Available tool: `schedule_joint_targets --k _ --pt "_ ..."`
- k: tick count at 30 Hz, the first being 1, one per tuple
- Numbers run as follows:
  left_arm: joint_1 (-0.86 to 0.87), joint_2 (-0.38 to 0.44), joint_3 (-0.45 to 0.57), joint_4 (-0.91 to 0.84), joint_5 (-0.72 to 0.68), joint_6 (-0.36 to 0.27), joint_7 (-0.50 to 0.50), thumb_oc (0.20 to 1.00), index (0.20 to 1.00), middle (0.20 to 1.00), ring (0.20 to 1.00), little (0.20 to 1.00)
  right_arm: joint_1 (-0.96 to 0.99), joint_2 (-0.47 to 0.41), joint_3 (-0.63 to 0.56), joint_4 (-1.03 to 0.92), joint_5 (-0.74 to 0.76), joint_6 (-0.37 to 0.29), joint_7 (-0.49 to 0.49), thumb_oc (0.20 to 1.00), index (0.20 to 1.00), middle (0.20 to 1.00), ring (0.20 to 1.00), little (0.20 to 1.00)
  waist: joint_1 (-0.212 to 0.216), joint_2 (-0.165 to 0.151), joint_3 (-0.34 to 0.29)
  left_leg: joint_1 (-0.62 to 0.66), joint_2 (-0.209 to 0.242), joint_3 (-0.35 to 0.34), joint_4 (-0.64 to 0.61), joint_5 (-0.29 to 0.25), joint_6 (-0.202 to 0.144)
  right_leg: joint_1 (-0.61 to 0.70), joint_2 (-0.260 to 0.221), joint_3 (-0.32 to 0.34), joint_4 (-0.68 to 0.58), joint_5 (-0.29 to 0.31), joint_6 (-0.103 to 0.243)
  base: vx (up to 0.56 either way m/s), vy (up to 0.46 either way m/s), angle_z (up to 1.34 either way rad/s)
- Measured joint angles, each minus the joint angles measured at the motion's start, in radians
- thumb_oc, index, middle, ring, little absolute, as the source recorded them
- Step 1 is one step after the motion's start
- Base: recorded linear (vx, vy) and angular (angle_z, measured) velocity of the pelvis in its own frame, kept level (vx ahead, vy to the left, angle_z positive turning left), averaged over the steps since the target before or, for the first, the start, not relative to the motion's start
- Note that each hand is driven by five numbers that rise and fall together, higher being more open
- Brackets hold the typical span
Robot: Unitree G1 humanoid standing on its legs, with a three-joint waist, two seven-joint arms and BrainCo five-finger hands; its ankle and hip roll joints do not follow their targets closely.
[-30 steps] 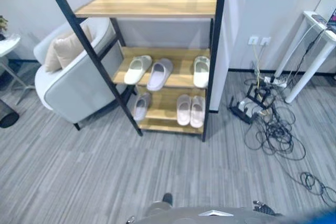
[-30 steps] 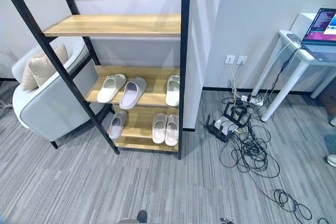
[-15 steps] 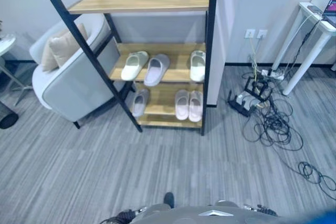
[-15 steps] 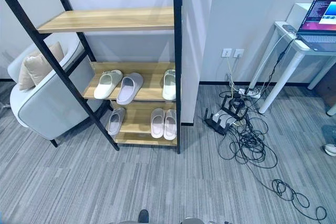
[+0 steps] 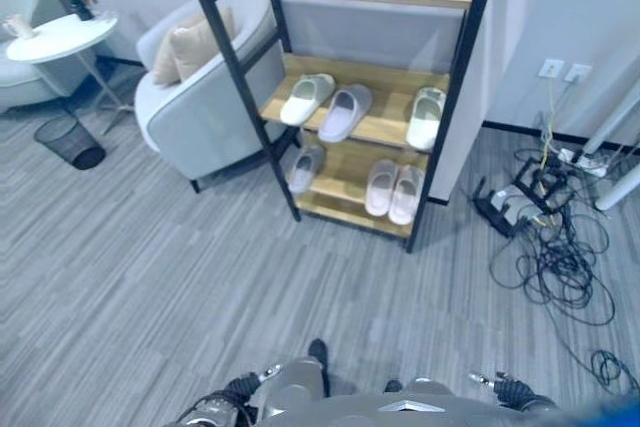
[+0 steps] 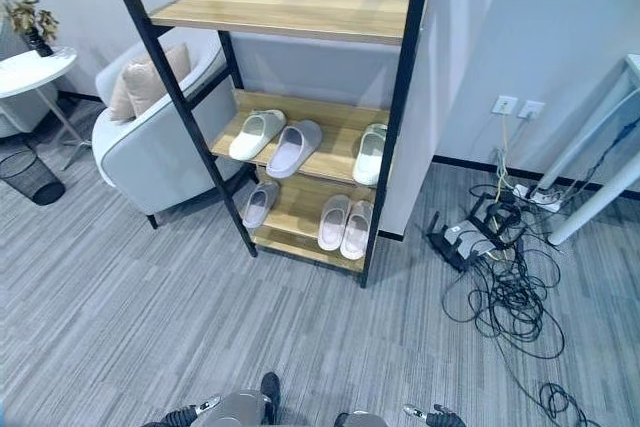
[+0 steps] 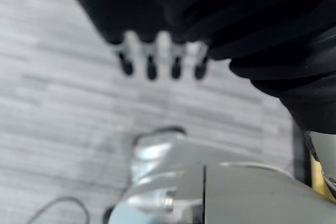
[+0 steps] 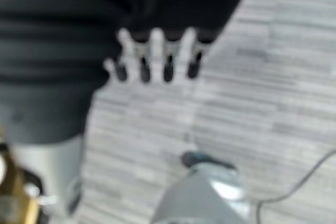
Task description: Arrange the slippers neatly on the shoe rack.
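Grey striped carpet runs up to a black-framed shoe rack (image 6: 300, 137) against the wall. Its middle shelf holds three slippers (image 6: 295, 147): two angled toes-out to the left, one lying front to back by the right post. The bottom shelf holds a pair (image 6: 343, 225) side by side, plus a lone grey slipper (image 6: 260, 204). The approach should stop squarely before the rack. Left hand (image 7: 157, 59) and right hand (image 8: 155, 56) hang low, fingers straight and holding nothing. An armchair (image 6: 150, 142) stands beside the rack.
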State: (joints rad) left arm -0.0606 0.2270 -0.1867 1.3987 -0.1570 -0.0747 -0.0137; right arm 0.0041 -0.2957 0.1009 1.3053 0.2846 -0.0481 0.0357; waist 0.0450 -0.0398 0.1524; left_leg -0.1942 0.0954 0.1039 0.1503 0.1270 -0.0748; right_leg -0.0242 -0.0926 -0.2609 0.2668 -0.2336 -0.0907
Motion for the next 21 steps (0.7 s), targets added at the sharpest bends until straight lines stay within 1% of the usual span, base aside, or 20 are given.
schedule_joint_targets --k 1,2,3,4,5,6,7,8,9,10,11,12,13,14,15,16,17,18,20,21 --pt "0.002 0.003 0.002 0.007 0.0 -0.001 0.005 1.0 1.0 1.0 1.0 1.0 0.0 0.001 -0.006 -0.002 0.0 0.0 -0.001 1.0 1.0 1.0 1.0 1.0 0.006 -0.006 0.004 -0.008 0.048 -0.006 -0.032 0.001 -0.005 0.001 0.0 0.001 -0.015 0.001 0.015 0.46 0.464 -0.01" --pt "-0.004 0.009 0.007 0.02 0.001 -0.001 0.016 1.0 1.0 1.0 1.0 1.0 -0.005 0.007 -0.004 -0.004 0.0 0.0 -0.001 1.0 1.0 1.0 1.0 1.0 0.004 -0.022 0.014 -0.027 0.106 0.002 -0.071 0.008 -0.015 0.003 0.001 0.0 -0.03 0.002 0.031 0.43 0.435 -0.08" --pt "-0.001 0.01 0.011 0.022 0.001 0.0 0.018 1.0 1.0 1.0 1.0 1.0 0.002 0.007 -0.005 0.0 -0.001 0.0 -0.001 1.0 1.0 1.0 1.0 1.0 0.004 -0.027 0.024 -0.033 0.136 0.003 -0.094 0.007 -0.015 0.013 0.003 0.0 -0.042 0.004 0.051 0.32 0.325 0.06" --pt "0.002 0.003 0.03 0.028 0.005 -0.001 0.019 1.0 1.0 1.0 1.0 1.0 0.008 0.005 -0.015 0.018 -0.004 0.001 -0.002 1.0 1.0 1.0 1.0 1.0 0.001 -0.032 0.035 -0.031 0.152 0.001 -0.11 0.001 -0.019 0.043 -0.004 -0.001 -0.06 0.002 0.099 0.32 0.387 0.06" --pt "0.003 -0.008 0.03 0.036 0.01 0.0 0.019 1.0 1.0 1.0 1.0 1.0 0.026 0.002 -0.018 0.025 -0.004 0.002 -0.002 1.0 1.0 1.0 1.0 1.0 0.0 -0.023 0.033 -0.009 0.122 0.0 -0.137 0.007 -0.011 0.073 -0.017 -0.001 -0.076 0.008 0.113 0.28 0.358 0.01" --pt "0.012 -0.017 0.027 0.036 0.015 0.003 0.018 1.0 1.0 1.0 1.0 1.0 0.052 -0.006 -0.034 0.029 -0.004 0.004 0.001 1.0 1.0 1.0 1.0 1.0 -0.001 -0.016 0.035 0.016 0.092 0.003 -0.147 0.015 0.005 0.098 -0.025 -0.002 -0.082 0.006 0.137 0.36 0.497 -0.1" --pt "0.015 -0.028 0.012 0.036 0.022 0.003 0.017 1.0 1.0 1.0 1.0 1.0 0.074 -0.015 -0.079 0.025 -0.004 0.001 0.001 1.0 1.0 1.0 1.0 1.0 -0.001 0.018 0.029 0.041 0.053 0.028 -0.116 0.008 0.018 0.125 -0.04 -0.002 -0.072 -0.009 0.163 0.26 0.426 0.07" --pt "0.007 -0.005 -0.008 0.045 0.026 0.009 0.02 1.0 1.0 1.0 1.0 1.0 0.072 0.007 -0.075 0.045 -0.002 0.006 -0.002 1.0 1.0 1.0 1.0 1.0 -0.011 -0.031 0.007 0.057 0.002 0.062 -0.115 -0.025 0.046 0.084 -0.121 0.003 0.023 -0.015 0.191 0.38 0.559 0.0" --pt "0.007 0.008 -0.031 0.037 0.031 0.009 0.02 1.0 1.0 1.0 1.0 1.0 0.073 0.015 -0.064 0.046 -0.002 0.013 -0.002 1.0 1.0 1.0 1.0 1.0 -0.01 -0.042 0.004 0.062 -0.021 0.067 -0.117 -0.022 0.065 0.04 -0.15 0.023 0.122 -0.012 0.19 0.36 0.508 0.29" --pt "-0.011 0.026 -0.046 0.019 0.037 0.005 0.02 1.0 1.0 1.0 1.0 1.0 0.068 0.019 -0.035 0.003 -0.002 0.019 -0.001 1.0 1.0 1.0 1.0 1.0 -0.035 -0.028 0.012 0.082 -0.062 0.048 -0.122 -0.054 0.107 -0.06 -0.197 0.066 0.331 0.061 0.185 0.32 0.389 0.31" --pt "-0.015 0.029 -0.053 0.014 0.044 0.008 0.02 1.0 1.0 1.0 1.0 1.0 0.073 0.02 -0.028 -0.006 -0.002 0.018 0.0 1.0 1.0 1.0 1.0 1.0 -0.051 -0.03 0.006 0.102 -0.078 0.043 -0.128 -0.057 0.115 -0.086 -0.218 0.093 0.405 0.065 0.194 0.15 0.176 0.57" --pt "-0.032 0.032 -0.064 -0.003 0.051 0.004 0.023 1.0 1.0 1.0 1.0 1.0 0.073 0.02 -0.009 -0.024 -0.002 0.018 0.0 1.0 1.0 1.0 1.0 1.0 -0.064 -0.006 0.005 0.122 -0.095 0.019 -0.144 -0.083 0.151 -0.113 -0.211 0.128 0.419 0.054 0.21 0.16 0.156 0.37" --pt "-0.044 0.039 -0.086 -0.005 0.052 0.002 0.024 1.0 1.0 1.0 1.0 1.0 0.062 0.02 0.009 -0.035 -0.003 0.017 0.0 1.0 1.0 1.0 1.0 1.0 -0.057 0.012 0.01 0.145 -0.1 0.014 -0.168 -0.077 0.157 -0.146 -0.182 0.174 0.423 0.05 0.21 0.16 0.105 0.4" --pt "-0.059 0.041 -0.087 -0.008 0.053 -0.002 0.025 1.0 1.0 1.0 1.0 1.0 0.049 0.021 0.023 -0.046 -0.003 0.009 0.001 1.0 1.0 1.0 1.0 1.0 -0.068 0.023 0.009 0.159 -0.107 0.002 -0.18 -0.07 0.155 -0.176 -0.156 0.196 0.408 0.044 0.215 0.26 0.112 0.43" --pt "-0.084 0.041 -0.089 -0.014 0.052 -0.002 0.027 1.0 1.0 1.0 1.0 1.0 0.044 0.019 0.03 -0.068 -0.003 0.002 0.001 1.0 1.0 1.0 1.0 1.0 -0.079 0.046 0.021 0.167 -0.122 -0.024 -0.19 -0.082 0.179 -0.223 -0.11 0.222 0.362 0.041 0.21 0.24 0.039 0.72" --pt "-0.096 0.039 -0.088 -0.026 0.052 0.0 0.03 1.0 1.0 1.0 1.0 1.0 0.026 0.019 0.04 -0.073 -0.003 -0.004 0.0 1.0 1.0 1.0 1.0 1.0 -0.097 0.066 0.039 0.185 -0.12 -0.049 -0.201 -0.073 0.172 -0.231 -0.036 0.271 0.253 0.034 0.199 0.16 0.0 0.86" --pt "-0.104 0.039 -0.089 -0.026 0.052 -0.002 0.03 1.0 1.0 1.0 1.0 1.0 0.023 0.02 0.05 -0.07 -0.003 -0.003 0.001 1.0 1.0 1.0 1.0 1.0 -0.116 0.072 0.048 0.189 -0.126 -0.064 -0.202 -0.068 0.167 -0.236 -0.008 0.279 0.182 0.043 0.209 0.13 -0.047 0.82" --pt "-0.115 0.04 -0.09 -0.034 0.051 -0.005 0.033 1.0 1.0 1.0 1.0 1.0 0.021 0.023 0.053 -0.065 -0.003 -0.002 0.001 1.0 1.0 1.0 1.0 1.0 -0.116 0.062 0.065 0.203 -0.139 -0.068 -0.203 -0.07 0.168 -0.257 0.004 0.273 0.146 0.058 0.21 0.11 -0.062 0.66" --pt "-0.118 0.042 -0.09 -0.042 0.05 -0.01 0.036 1.0 1.0 1.0 1.0 1.0 0.02 0.025 0.062 -0.059 -0.004 -0.002 0.001 1.0 1.0 1.0 1.0 1.0 -0.116 0.044 0.077 0.216 -0.157 -0.084 -0.2 -0.08 0.162 -0.279 0.012 0.266 0.086 0.095 0.203 0.07 -0.042 0.38" --pt "-0.116 0.043 -0.09 -0.052 0.049 -0.011 0.037 1.0 1.0 1.0 1.0 1.0 0.02 0.026 0.062 -0.056 -0.004 -0.003 0.0 1.0 1.0 1.0 1.0 1.0 -0.113 0.033 0.08 0.217 -0.163 -0.09 -0.199 -0.091 0.161 -0.282 0.007 0.233 0.039 0.126 0.204 0.07 -0.112 0.29"
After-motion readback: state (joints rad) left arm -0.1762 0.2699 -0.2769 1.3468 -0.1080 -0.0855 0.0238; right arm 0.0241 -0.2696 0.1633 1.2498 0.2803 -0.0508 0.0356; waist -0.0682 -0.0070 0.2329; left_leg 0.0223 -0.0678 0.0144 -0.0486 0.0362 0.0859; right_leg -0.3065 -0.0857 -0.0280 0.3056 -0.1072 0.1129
